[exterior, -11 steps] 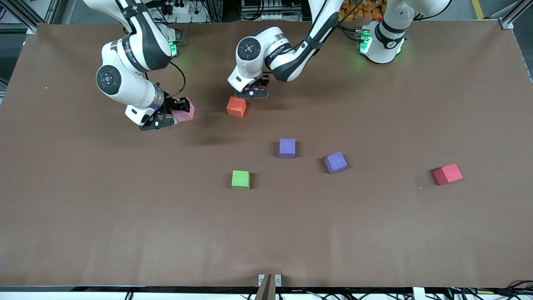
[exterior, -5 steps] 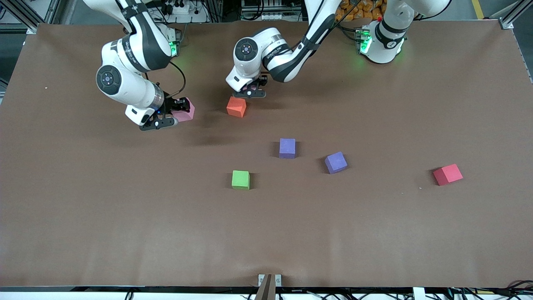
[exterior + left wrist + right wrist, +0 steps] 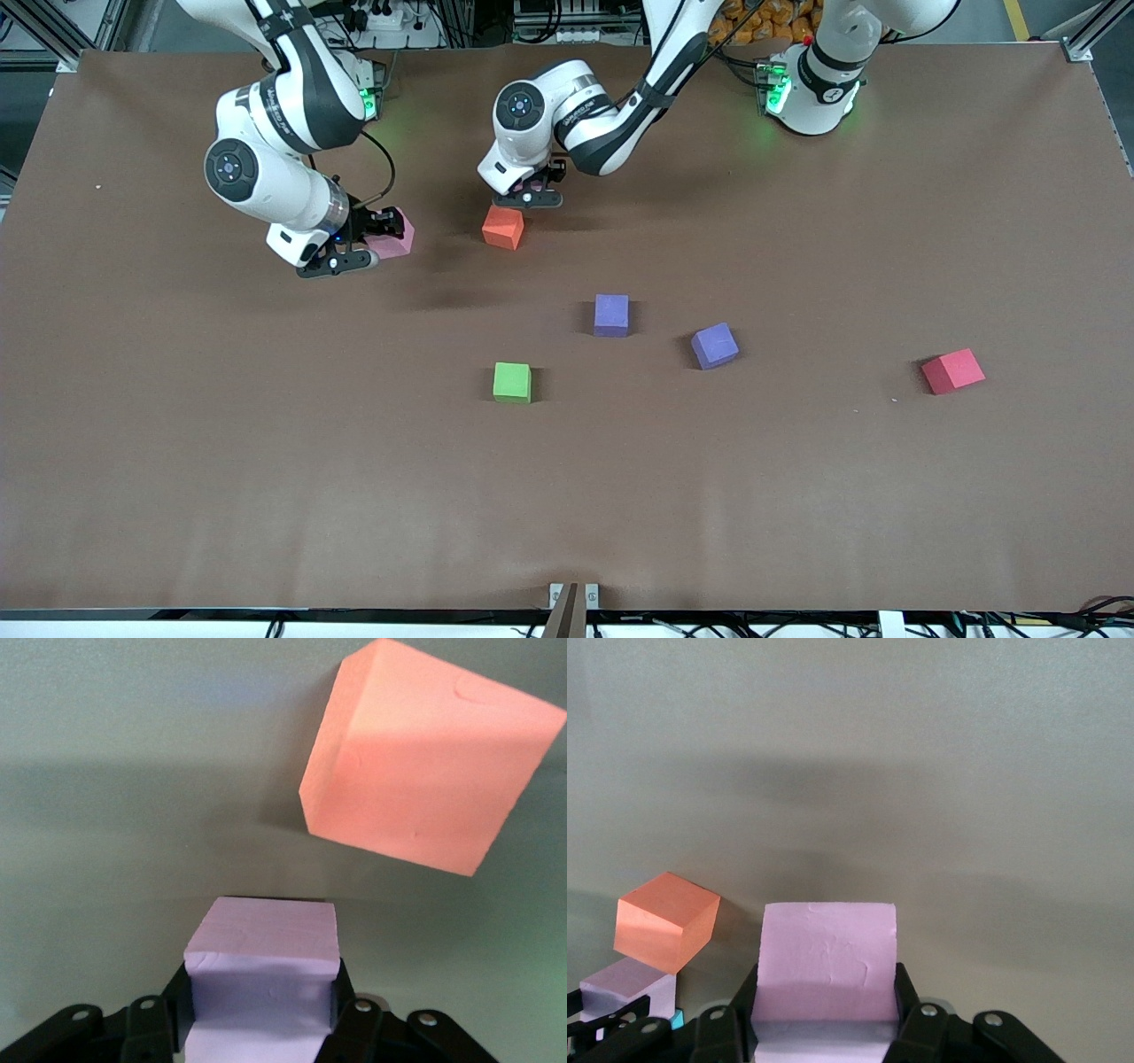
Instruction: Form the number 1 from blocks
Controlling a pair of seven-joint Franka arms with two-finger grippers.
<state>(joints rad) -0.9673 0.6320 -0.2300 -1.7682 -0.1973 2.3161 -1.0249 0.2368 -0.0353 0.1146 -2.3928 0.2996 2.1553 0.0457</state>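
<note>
I see one pink block (image 3: 828,957) pinched in my right jaws (image 3: 368,241), hanging above the table (image 3: 266,461) toward the right arm's end. The other pink block (image 3: 263,979) sits clamped in my left jaws (image 3: 530,195), just above the orange block (image 3: 502,227). Green (image 3: 512,382), two purple (image 3: 611,315) (image 3: 714,345) and red (image 3: 952,370) cubes lie well apart from both jaws, nearer the front camera.

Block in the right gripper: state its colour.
Pink. The block shows best in the right wrist view, clamped in the right gripper.
</note>
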